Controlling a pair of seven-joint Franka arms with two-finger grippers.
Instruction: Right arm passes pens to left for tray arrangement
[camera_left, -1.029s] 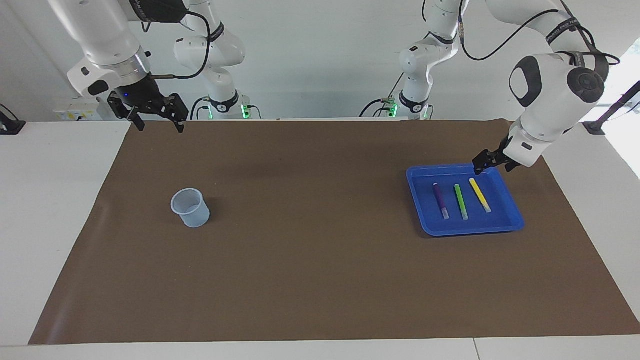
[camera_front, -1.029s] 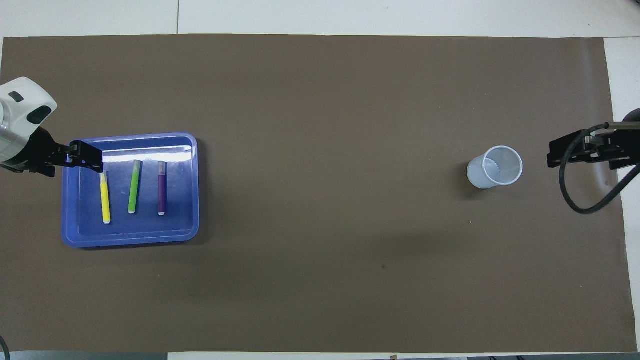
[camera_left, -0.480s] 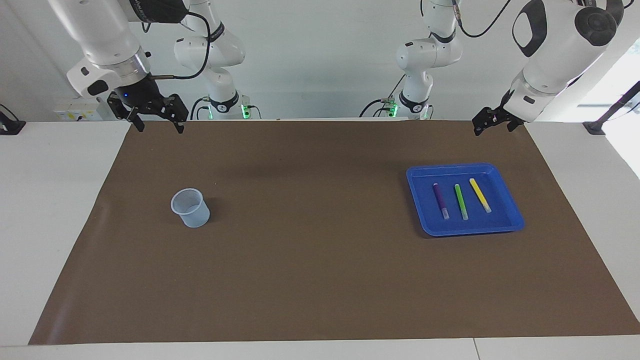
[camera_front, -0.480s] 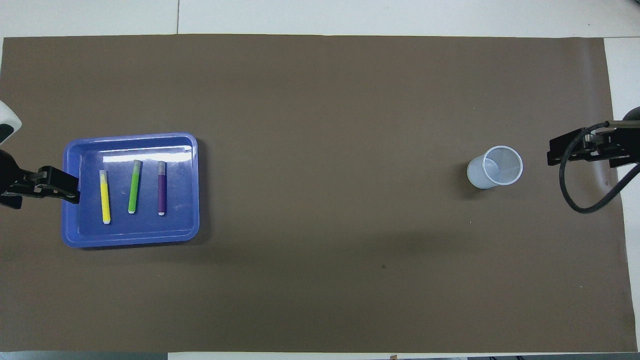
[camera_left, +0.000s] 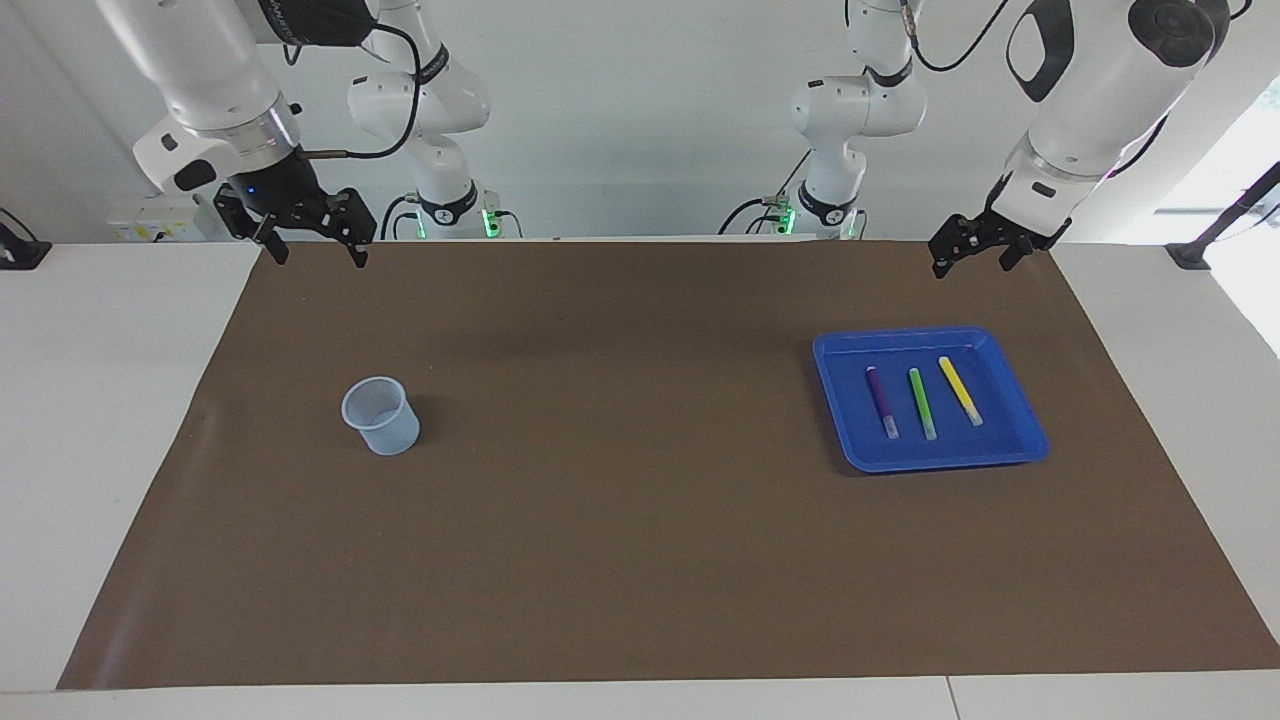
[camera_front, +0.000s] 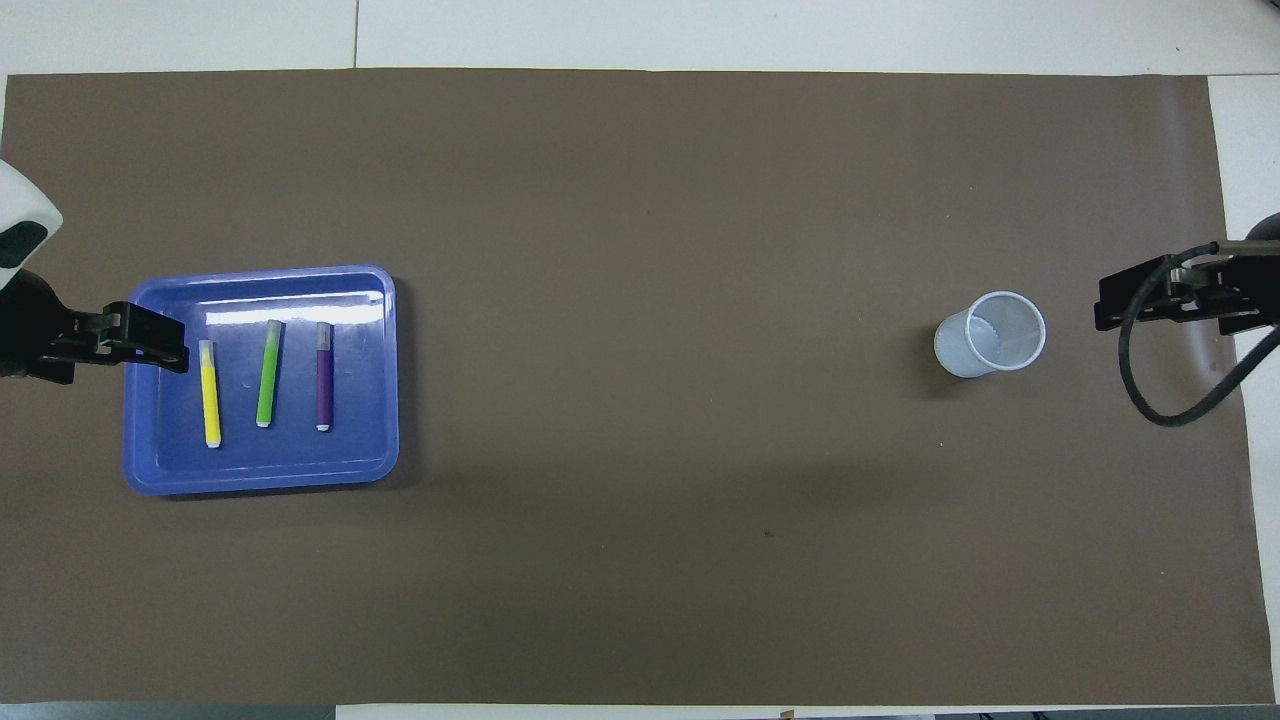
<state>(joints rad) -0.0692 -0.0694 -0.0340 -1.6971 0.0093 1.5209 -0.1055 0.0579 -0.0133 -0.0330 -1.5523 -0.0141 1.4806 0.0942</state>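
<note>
While the overhead view puts the left gripper (camera_front: 150, 340) over the tray (camera_front: 380, 380) rim, the facing view shows it raised clear; both grippers' jaws are spread, empty. Three pens (camera_left: 920, 402) lie side by side in the tray; right gripper (camera_left: 318, 250) waits.

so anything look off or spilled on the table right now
Nothing stands out. The purple pen, green pen and yellow pen lie side by side in the tray; the cup stands upright.

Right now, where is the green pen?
The green pen lies in the blue tray toward the left arm's end of the table, between the purple pen and the yellow pen.
</note>
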